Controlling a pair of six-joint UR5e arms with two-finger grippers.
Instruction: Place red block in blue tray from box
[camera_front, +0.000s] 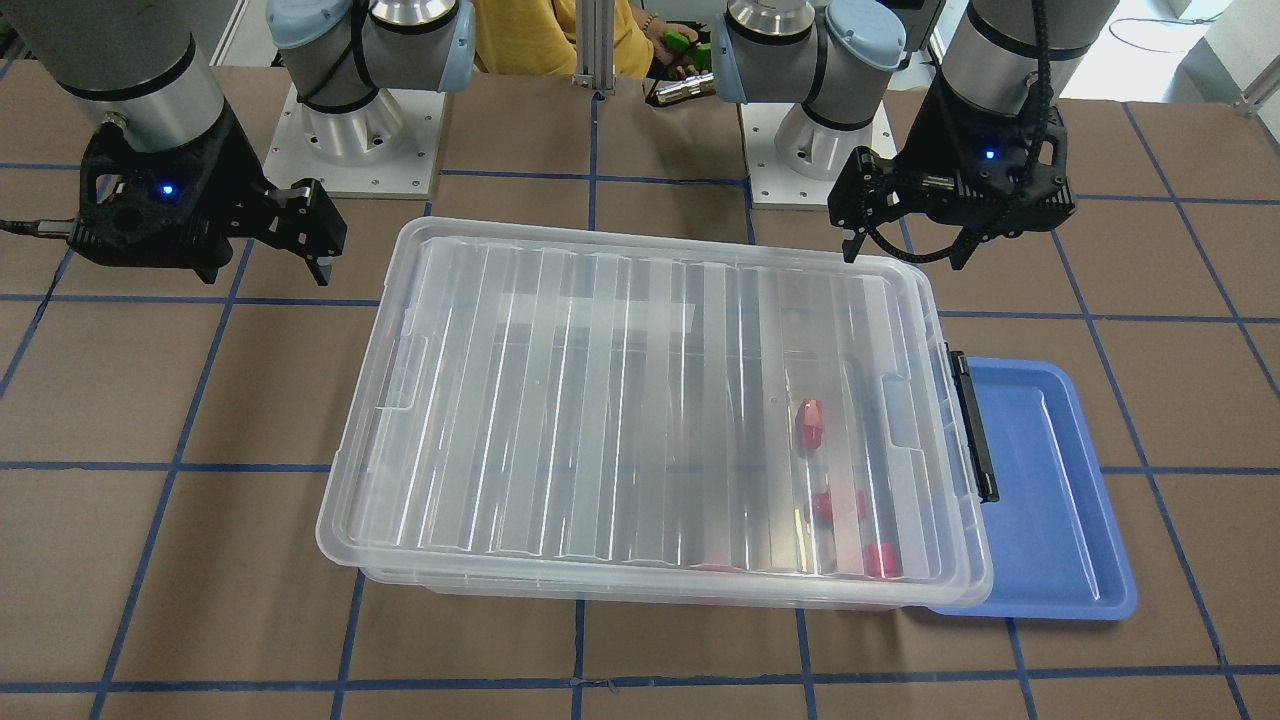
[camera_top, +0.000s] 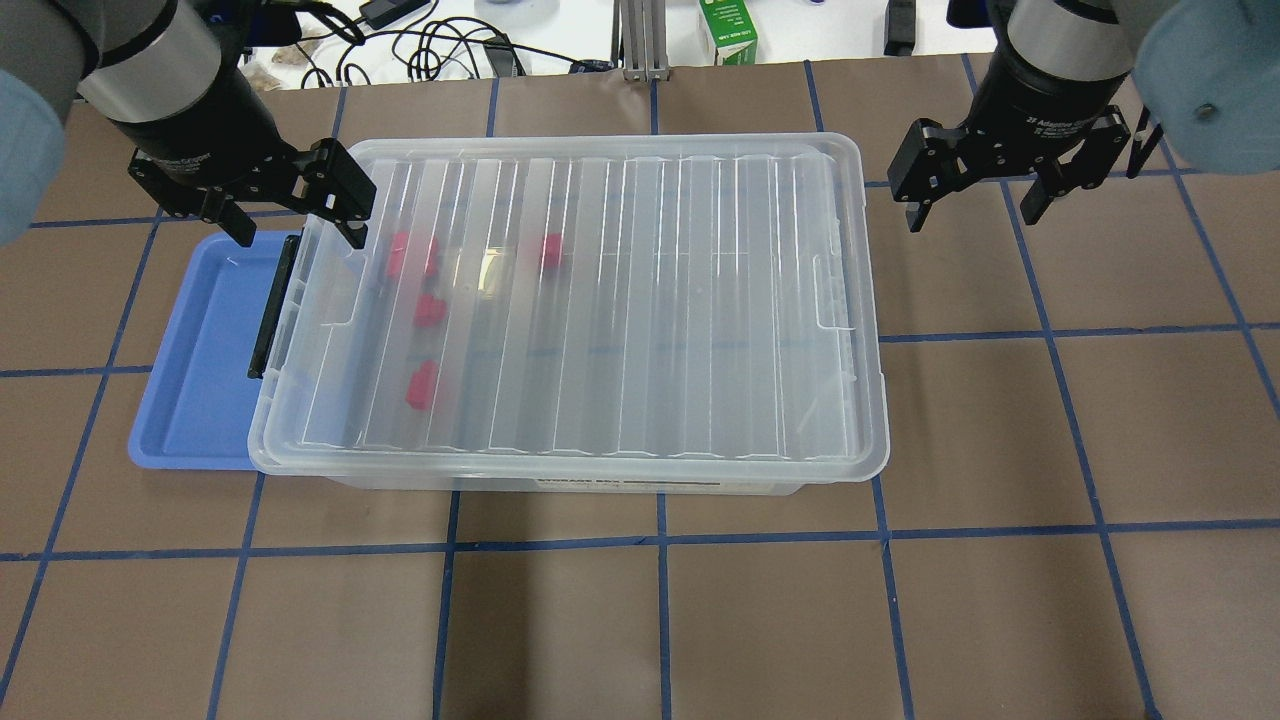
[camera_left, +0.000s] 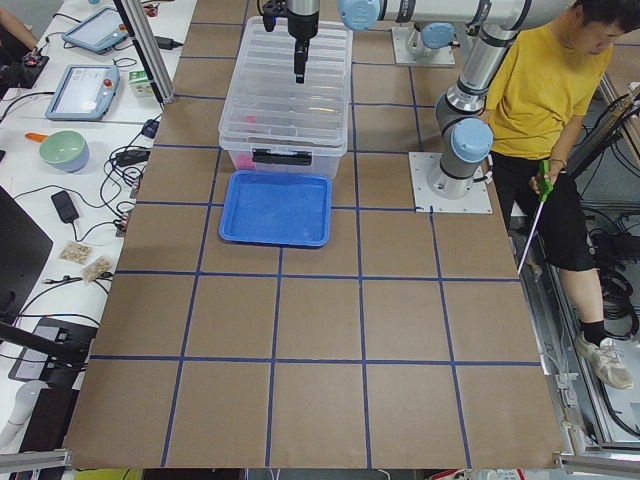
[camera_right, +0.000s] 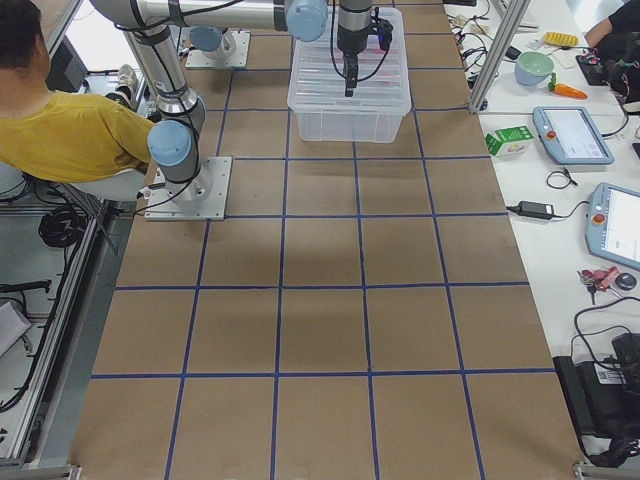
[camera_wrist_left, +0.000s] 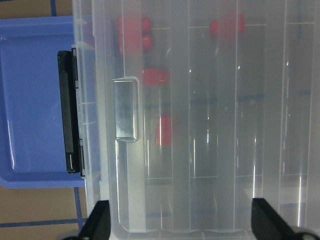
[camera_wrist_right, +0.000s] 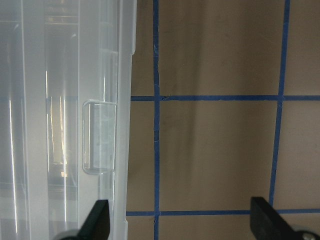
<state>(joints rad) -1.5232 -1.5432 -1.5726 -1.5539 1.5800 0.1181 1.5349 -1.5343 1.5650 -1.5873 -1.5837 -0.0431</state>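
Red block (camera_top: 428, 310) lies inside the lidded box (camera_top: 700, 300), near the spread left tool (camera_top: 298, 230); right tool (camera_top: 970, 215) spread too.

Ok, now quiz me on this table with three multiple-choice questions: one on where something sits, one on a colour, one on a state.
1. Where is the tray?
A. beside the box's latch end
B. inside the box
C. at the opposite end of the box

2. What colour are the blocks in the box?
A. green
B. red
C. yellow

3. The lid is:
A. on the box
B. flat on the table
C. propped upright

Answers: 1 A, the tray lies against the end with the black latch. 2 B, red shapes show through the clear lid. 3 A, the lid covers the whole box.
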